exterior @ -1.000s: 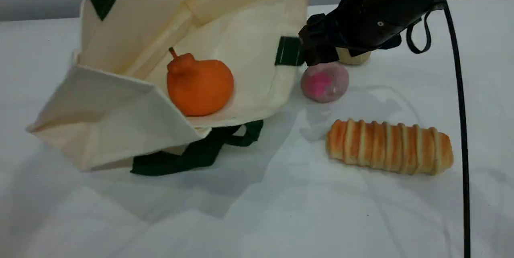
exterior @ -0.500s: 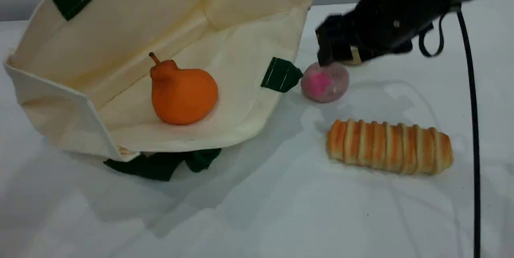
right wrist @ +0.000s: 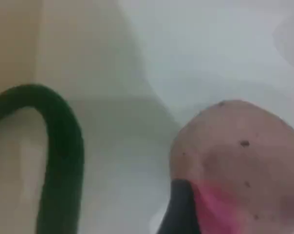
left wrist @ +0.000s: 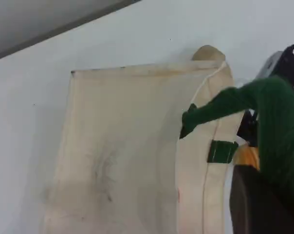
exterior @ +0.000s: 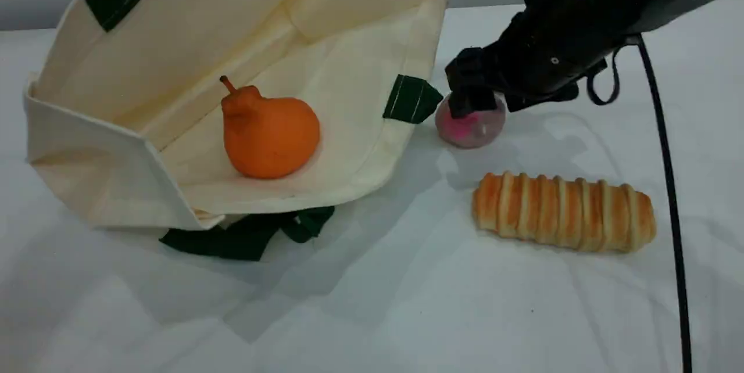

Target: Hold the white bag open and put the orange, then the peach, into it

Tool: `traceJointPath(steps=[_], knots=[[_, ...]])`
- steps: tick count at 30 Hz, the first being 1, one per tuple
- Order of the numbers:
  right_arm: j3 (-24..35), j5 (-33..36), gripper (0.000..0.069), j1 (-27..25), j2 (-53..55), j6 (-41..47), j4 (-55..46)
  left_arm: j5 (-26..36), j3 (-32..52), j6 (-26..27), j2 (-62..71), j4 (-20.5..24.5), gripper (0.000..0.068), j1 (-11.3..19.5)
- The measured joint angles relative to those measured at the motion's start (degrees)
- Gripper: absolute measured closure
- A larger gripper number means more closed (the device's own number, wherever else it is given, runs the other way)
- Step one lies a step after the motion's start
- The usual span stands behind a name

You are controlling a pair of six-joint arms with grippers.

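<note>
The white bag (exterior: 349, 71) lies tilted with its mouth wide open toward the camera. Its upper green handle (left wrist: 264, 105) runs taut up to my left gripper (left wrist: 271, 195), which is shut on it; that gripper is above the scene view's edge. The orange (exterior: 270, 135) rests inside the bag on its lower wall. The peach (exterior: 472, 128) sits on the table just right of the bag's rim. My right gripper (exterior: 474, 100) is open and low over the peach's top, one fingertip (right wrist: 181, 212) against its side (right wrist: 239, 156).
A striped bread loaf (exterior: 564, 212) lies in front of the peach. The bag's lower green handle (exterior: 250, 236) trails on the cloth below its mouth. The right arm's black cable (exterior: 668, 187) hangs down the right side. A tan round thing (left wrist: 209, 51) peeks past the bag's far edge.
The bag swung left and its mouth opened wider, the orange shifting with it. The right gripper rose slightly to the right, then came down onto the peach.
</note>
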Motion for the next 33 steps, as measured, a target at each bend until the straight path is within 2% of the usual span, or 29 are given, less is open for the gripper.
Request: traceJointPath(steps=[9,15,17,21,27,30,31,33], knots=[[-4.5,-0.6,0.0169,0.0,3.6,0.0,0.0,0.2,0.0,0.0,0.0,0.0,0.0601,0.0],[-4.8,-0.4,0.0181,0.0,5.1,0.0,0.0,0.5,0.0,0.0,0.0,0.0,0.0601,0.0],[-4.8,-0.4,0.0220,0.0,5.1,0.0,0.0,0.5,0.0,0.0,0.0,0.0,0.0601,0.0],[-4.8,-0.4,0.0349,0.0,5.1,0.0,0.0,0.5,0.0,0.0,0.0,0.0,0.0601,0.0],[-4.8,-3.3,0.0356,0.2,4.8,0.1,0.0,0.5,0.0,0.0,0.0,-0.3,0.0601,0.0],[-3.9,-9.0,0.0361,0.2,3.1,0.1,0.0,0.5,0.0,0.1,0.0,-1.1,0.0601,0.0],[-3.3,-12.2,0.0382,0.0,2.2,0.1,0.0,0.5,0.0,0.9,0.0,-1.8,0.0601,0.0],[-2.4,-19.7,0.0533,-1.3,-0.4,-0.1,0.1,0.5,0.0,1.6,0.0,-2.7,0.0601,0.0]])
